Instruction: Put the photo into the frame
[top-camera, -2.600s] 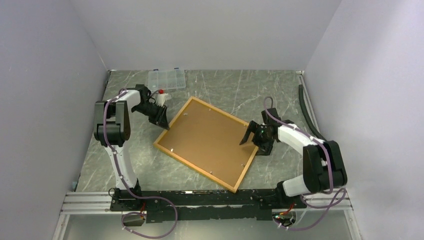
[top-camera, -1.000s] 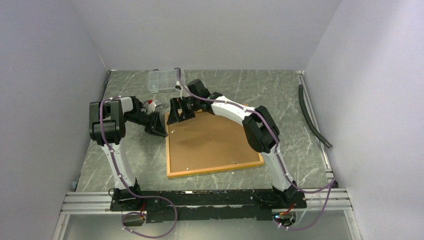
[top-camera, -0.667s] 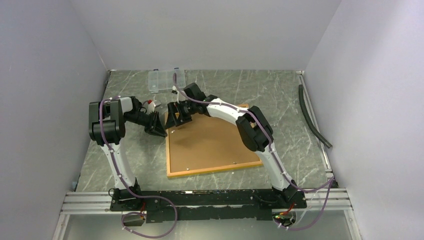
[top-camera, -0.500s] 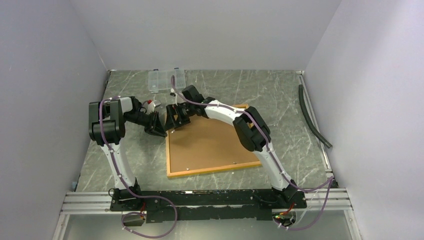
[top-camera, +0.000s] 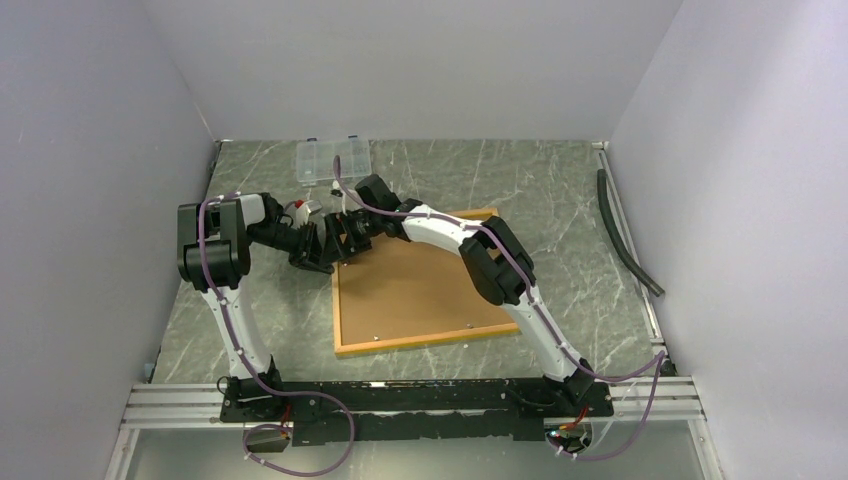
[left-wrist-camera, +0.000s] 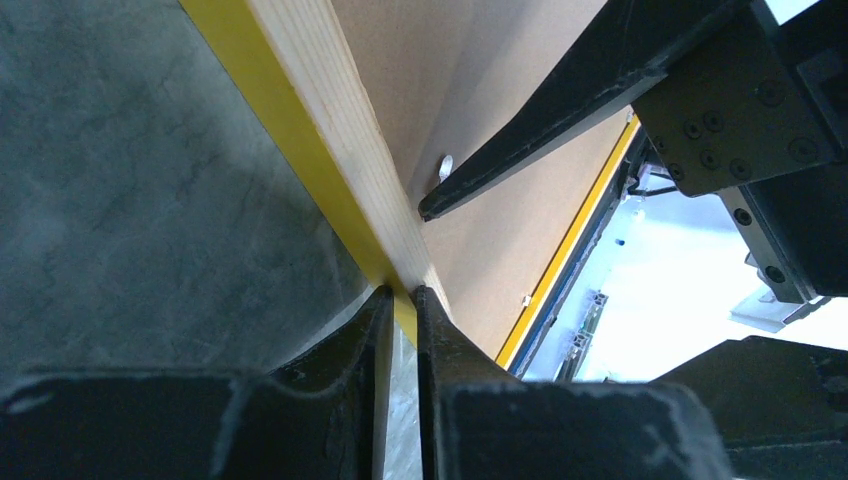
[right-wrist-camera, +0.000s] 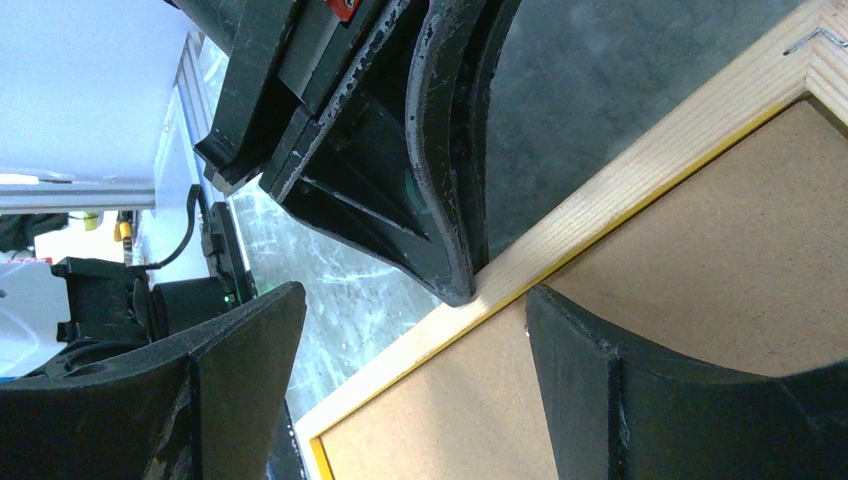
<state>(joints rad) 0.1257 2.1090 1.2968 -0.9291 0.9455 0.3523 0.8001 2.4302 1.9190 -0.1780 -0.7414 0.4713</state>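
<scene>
**A:** Where's the frame (top-camera: 430, 338)?

**B:** Back side up on the bench (top-camera: 560, 190), about the middle, a little toward the left edge. The plain wood rails face up, a brown board (top-camera: 420, 285) fills it, and a yellow lip runs round the outside.

**A:** And the arms?

**B:** Both meet partway along its left rail. The left claw (left-wrist-camera: 402, 296) comes in low from the bench's left side. Its fingers are almost together, with the tips nipping the left rail's yellow lip.

**A:** Is it really gripping?

**B:** It looks so. In the left wrist view the lip runs straight into the slit between the tips. In the right wrist view one finger's tip sits on the wood rail. Whether that rail is off the bench, I can't tell.

**A:** The right claw (right-wrist-camera: 415, 295)?

**B:** Spread wide, holding nothing. It straddles the same rail, one finger above the board and the other above bare bench outside the frame. The left claw's tips sit between them.

**A:** Anything else around?

**B:** A clear box (top-camera: 333, 160) at the far edge toward the left corner, just beyond the two claws. A black hose (top-camera: 625, 235) lies along the right edge.
</scene>
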